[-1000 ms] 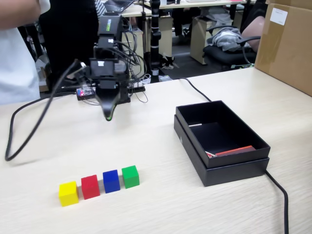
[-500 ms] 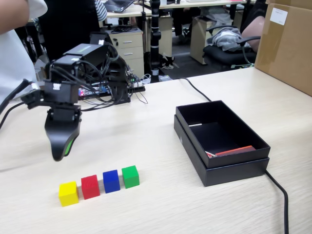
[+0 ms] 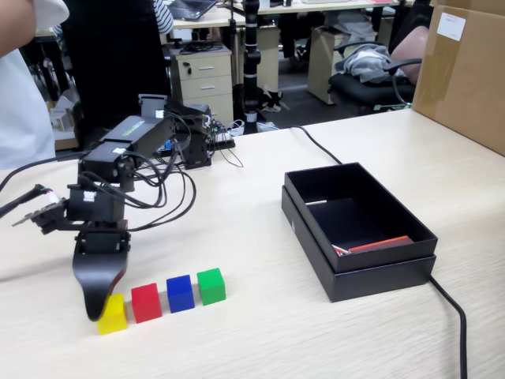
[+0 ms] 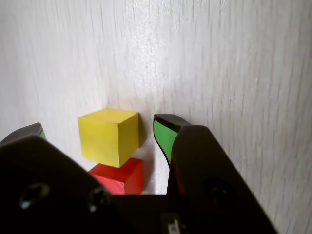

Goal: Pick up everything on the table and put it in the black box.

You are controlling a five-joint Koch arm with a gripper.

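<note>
Yellow cube (image 4: pixel 108 137) sits between the spread fingers of the gripper (image 4: pixel 97 129), not gripped yet. Black box (image 3: pixel 359 229) holds no cubes; all four remain.

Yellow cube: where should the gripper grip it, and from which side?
Grip the yellow cube from above, on the two side faces the open gripper already straddles. Its flat vertical faces suit the fingers, and the red cube blocks only the neighbouring side.

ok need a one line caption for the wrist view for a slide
Open gripper straddling the yellow cube on the table, red cube right beside it.
</note>
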